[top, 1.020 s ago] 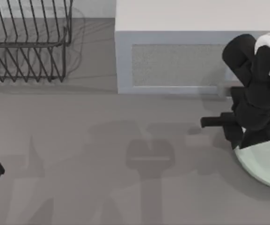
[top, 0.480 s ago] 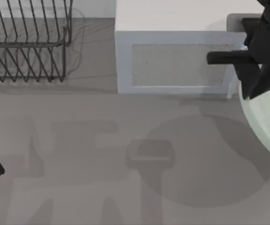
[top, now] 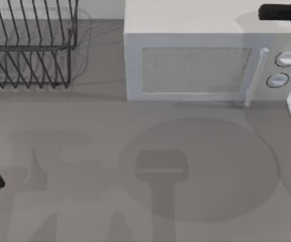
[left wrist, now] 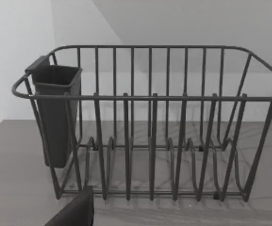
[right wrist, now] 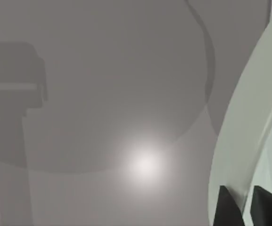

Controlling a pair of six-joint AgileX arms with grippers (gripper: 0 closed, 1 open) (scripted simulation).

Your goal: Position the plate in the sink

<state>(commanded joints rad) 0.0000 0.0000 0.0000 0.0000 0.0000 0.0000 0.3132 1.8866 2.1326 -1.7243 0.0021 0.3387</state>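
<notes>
- The dish rack (top: 29,43) stands at the table's (top: 84,151) back left.
- The microwave (top: 206,60) stands right of it, at the back.
- The plate (right wrist: 249,132) is at the right edge, beside the microwave.

A grey table (top: 84,151) fills the top view, its surface streaked with soft, blocky shadows and one broad round shadow toward 4 o'clock. A black wire dish rack (top: 26,45) stands at 10 o'clock, a dark cutlery cup (left wrist: 55,113) hung at one end. A white-grey microwave (top: 200,60) sits at 1 o'clock. Behind the rack rises a plain pale wall (left wrist: 183,23).
</notes>
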